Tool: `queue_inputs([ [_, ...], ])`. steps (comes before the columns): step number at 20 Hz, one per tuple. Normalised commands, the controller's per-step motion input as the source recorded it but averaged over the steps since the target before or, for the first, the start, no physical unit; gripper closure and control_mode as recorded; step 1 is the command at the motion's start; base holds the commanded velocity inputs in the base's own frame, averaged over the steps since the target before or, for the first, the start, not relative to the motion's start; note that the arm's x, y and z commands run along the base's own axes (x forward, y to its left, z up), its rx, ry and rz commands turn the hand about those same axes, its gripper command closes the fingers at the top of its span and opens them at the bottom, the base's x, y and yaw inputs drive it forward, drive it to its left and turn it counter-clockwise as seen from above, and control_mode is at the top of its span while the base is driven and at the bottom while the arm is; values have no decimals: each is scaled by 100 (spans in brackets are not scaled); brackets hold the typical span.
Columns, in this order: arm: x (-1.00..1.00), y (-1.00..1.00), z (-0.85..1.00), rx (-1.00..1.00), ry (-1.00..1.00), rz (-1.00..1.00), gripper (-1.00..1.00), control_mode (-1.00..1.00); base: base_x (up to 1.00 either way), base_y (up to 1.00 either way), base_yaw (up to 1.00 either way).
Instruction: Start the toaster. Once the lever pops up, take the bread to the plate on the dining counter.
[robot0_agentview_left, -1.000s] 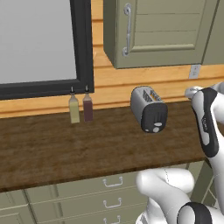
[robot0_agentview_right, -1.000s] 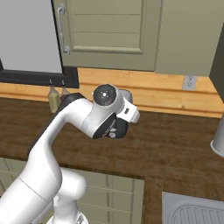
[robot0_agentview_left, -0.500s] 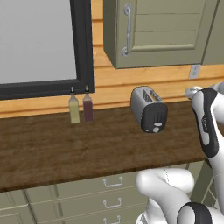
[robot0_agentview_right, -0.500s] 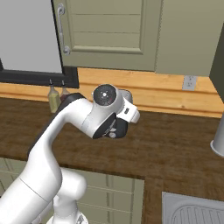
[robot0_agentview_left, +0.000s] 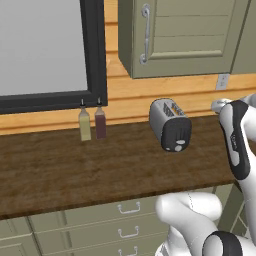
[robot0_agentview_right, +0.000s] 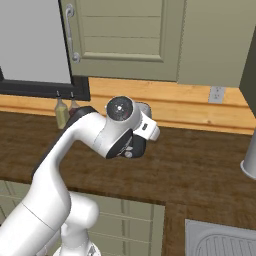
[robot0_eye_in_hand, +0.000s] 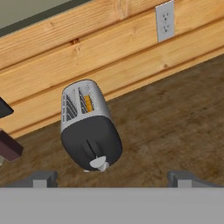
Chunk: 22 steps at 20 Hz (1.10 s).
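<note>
Right base view: arm (robot0_agentview_right: 75, 145) hides most of toaster (robot0_agentview_right: 142, 111); gripper (robot0_eye_in_hand: 111, 178) spread.

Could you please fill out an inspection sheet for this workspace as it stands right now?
Surface: dark wood worktop, drawers below.
Job's things: small silver-grey two-slot toaster upright by the wall, black end panel facing the arm; golden-tan bread sits in one slot.
Clutter: two small bottles left of the toaster.
Grippers: gripper open, short of the toaster, holding nothing.
Cables: nothing seen.
Surroundings: wooden wall boards, white wall outlet, grey-green cabinet door, dark-framed window.
</note>
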Motion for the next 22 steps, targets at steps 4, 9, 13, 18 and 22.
queue_inputs([
  [4,0,0,0,0,0,0,-100,-100,0,0,0],
  [9,0,0,0,0,0,0,-100,-100,0,0,0],
  [13,0,0,0,0,0,0,-100,-100,0,0,0],
  [18,0,0,0,0,0,0,-100,-100,0,0,0],
  [22,0,0,0,0,0,0,-100,-100,0,0,0],
])
